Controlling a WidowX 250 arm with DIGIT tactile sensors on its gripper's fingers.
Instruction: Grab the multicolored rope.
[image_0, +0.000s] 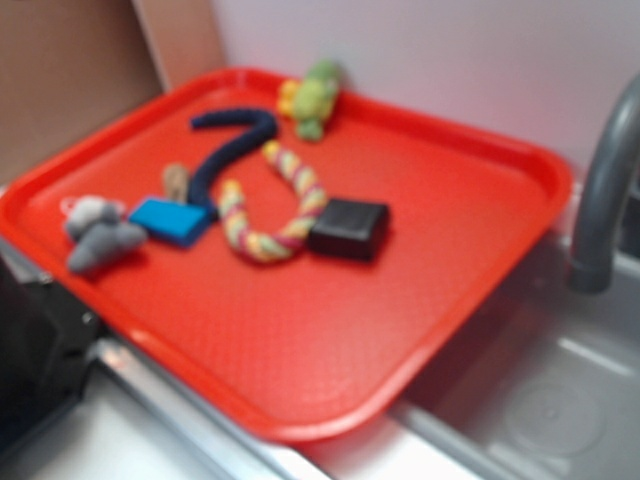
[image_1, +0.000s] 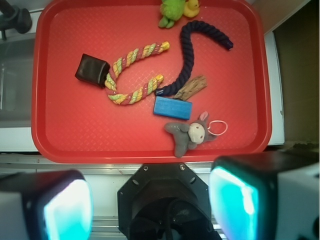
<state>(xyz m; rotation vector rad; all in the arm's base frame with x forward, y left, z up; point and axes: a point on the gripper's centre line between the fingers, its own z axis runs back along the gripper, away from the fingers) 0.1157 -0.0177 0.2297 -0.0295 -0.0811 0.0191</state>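
Note your gripper (image_1: 150, 207), fingers apart, well short of the multicolored rope (image_1: 131, 75). Its bend touches the black block (image_1: 92, 70); one end nears the navy rope (image_1: 192, 57): risk snagging either.

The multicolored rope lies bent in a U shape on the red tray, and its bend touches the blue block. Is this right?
Not quite. The multicolored rope does lie in a U shape on the red tray, but its bend touches the dark brown block, not the blue block, which lies near one free end. The wrist view shows this.
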